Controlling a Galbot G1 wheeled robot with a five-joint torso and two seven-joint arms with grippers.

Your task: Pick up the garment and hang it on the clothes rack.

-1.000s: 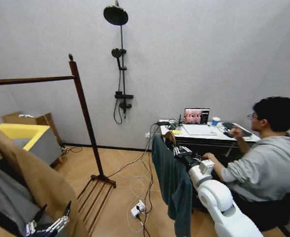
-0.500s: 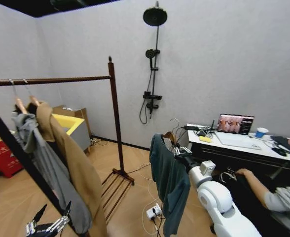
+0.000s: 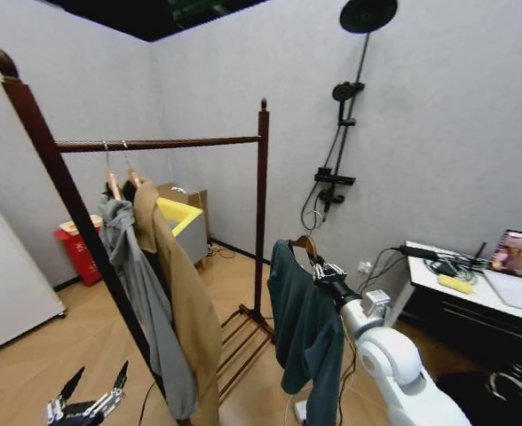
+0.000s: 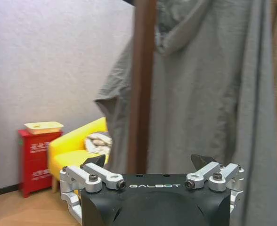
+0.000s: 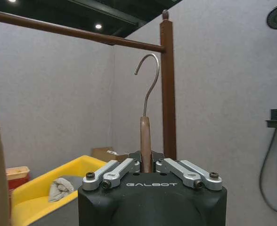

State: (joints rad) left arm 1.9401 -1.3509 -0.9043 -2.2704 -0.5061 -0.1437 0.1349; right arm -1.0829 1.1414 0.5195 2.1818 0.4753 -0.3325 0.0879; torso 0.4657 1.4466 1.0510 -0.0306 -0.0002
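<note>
The garment [image 3: 304, 328], a dark teal shirt, hangs from a wooden hanger [image 5: 145, 141] with a metal hook [image 5: 151, 75]. My right gripper [image 3: 323, 269] is shut on the hanger's neck and holds it up, just right of the clothes rack's far post [image 3: 263, 213]. In the right wrist view the hook stands below the rack's top bar [image 5: 72, 33] and beside the post [image 5: 168, 94], apart from both. My left gripper [image 3: 90, 393] hangs low at the front left, open [image 4: 150, 162] with nothing in it, facing the near post [image 4: 143, 84].
A grey hooded jacket [image 3: 141, 293] and a long tan coat [image 3: 185, 311] hang on the rack's bar at its left part. Behind stand a yellow armchair [image 3: 179, 217], a red box [image 3: 82, 248] and a white appliance [image 3: 8, 275]. A desk [image 3: 456, 288] stands right; a shower fixture [image 3: 341, 133] is on the wall.
The whole view has swung left: the desk and seated person slid off to the right, and the rack with its coats came to the middle. The right gripper still holds the hanger.
</note>
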